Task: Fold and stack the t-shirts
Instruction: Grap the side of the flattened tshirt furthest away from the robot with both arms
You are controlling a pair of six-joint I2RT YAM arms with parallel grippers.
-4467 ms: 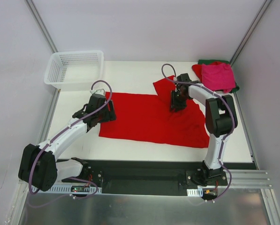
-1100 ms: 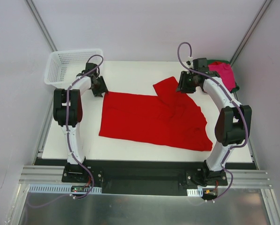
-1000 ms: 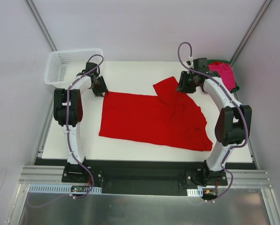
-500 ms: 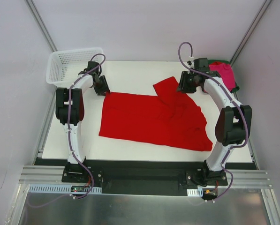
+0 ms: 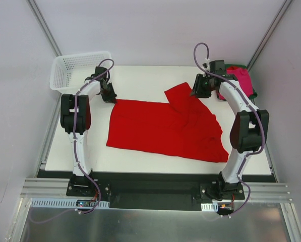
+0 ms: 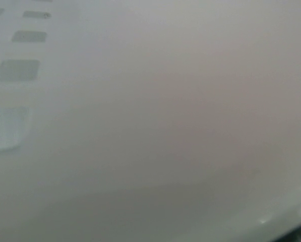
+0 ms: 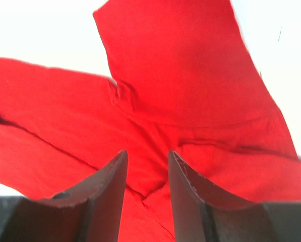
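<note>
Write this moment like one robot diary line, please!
red t-shirt: spread out | left fingers: shut at its far-left corner | right fingers: open above shirt | pink t-shirt: far-right corner

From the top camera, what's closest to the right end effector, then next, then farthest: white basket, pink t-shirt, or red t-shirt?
1. Red t-shirt: its sleeve lies right by the right end effector.
2. Pink t-shirt: just to its right, in the far right corner.
3. White basket: far left corner, farthest away.

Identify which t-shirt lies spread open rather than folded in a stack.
The bright red t-shirt in the middle of the table: it lies opened out, while the others sit stacked in the far right corner, a magenta-pink t-shirt on top.
</note>
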